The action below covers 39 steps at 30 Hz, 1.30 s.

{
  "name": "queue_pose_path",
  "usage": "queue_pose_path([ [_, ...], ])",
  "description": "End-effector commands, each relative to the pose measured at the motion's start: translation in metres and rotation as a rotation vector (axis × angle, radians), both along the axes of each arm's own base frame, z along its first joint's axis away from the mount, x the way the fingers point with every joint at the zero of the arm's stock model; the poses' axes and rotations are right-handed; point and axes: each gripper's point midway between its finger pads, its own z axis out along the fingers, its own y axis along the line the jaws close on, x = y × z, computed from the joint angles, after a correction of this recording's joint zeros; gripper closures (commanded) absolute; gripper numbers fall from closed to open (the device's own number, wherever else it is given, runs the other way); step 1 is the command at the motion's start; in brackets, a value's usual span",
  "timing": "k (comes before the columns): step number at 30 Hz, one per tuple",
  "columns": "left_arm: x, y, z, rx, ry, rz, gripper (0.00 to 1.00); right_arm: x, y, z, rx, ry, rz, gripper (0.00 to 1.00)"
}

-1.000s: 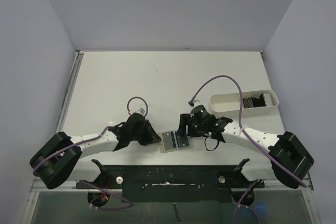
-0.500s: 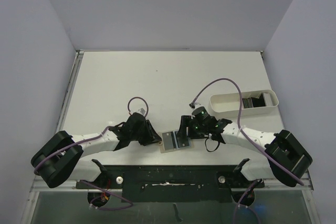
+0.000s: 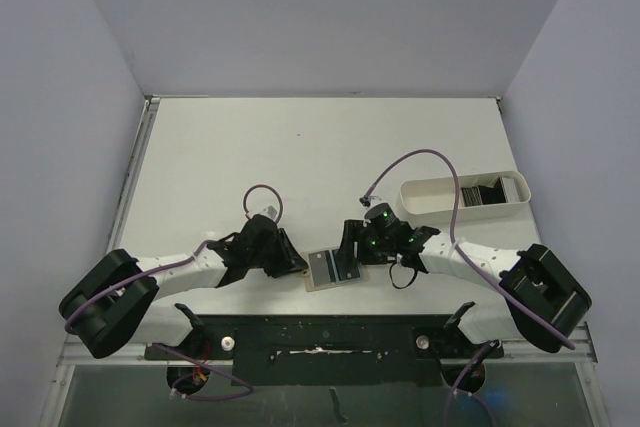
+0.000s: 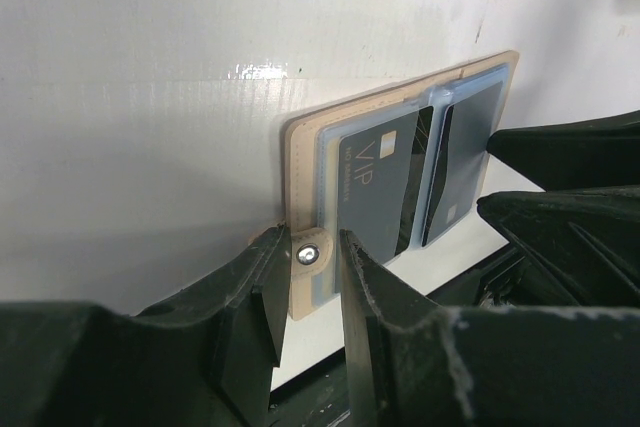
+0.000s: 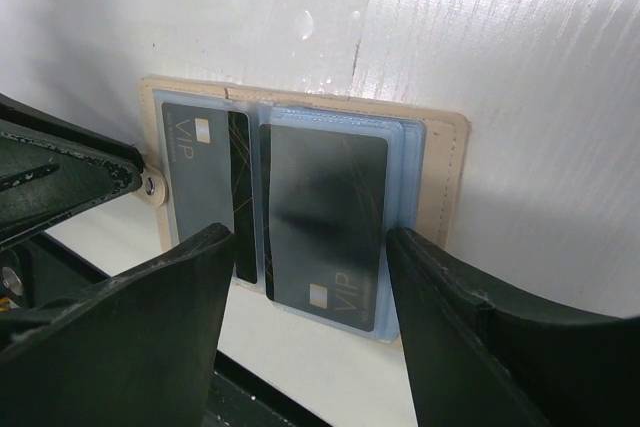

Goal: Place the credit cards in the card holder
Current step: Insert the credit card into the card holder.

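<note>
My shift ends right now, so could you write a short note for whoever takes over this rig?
Left gripper: closed on the snap tab of the card holder, which lies open near the arm bases.
Right gripper: open, empty, hovering over the holder.
Done: two credit cards sit in the holder's pockets, one on each half.
Left: the remaining cards are in the white tray on the right; fetch them and slide them in.
</note>
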Motion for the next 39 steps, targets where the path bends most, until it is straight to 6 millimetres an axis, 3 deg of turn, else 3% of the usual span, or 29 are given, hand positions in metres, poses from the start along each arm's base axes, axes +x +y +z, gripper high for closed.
queue_pose_path([
  [1, 0.003, -0.006, 0.005, -0.023, -0.025, -0.02, 0.74, 0.005, -0.001, 0.001, -0.021, -0.019, -0.009, 0.37],
  [9, 0.003, -0.005, 0.005, -0.025, -0.023, -0.017, 0.75, 0.01, -0.002, 0.012, -0.047, -0.052, -0.016, 0.36],
  [20, 0.003, -0.005, 0.004, -0.029, -0.022, -0.015, 0.75, 0.006, 0.005, 0.006, -0.027, -0.032, 0.008, 0.36],
  [39, 0.001, -0.006, 0.003, -0.036, -0.017, -0.015, 0.75, 0.005, 0.012, 0.018, -0.005, -0.052, 0.027, 0.38],
])
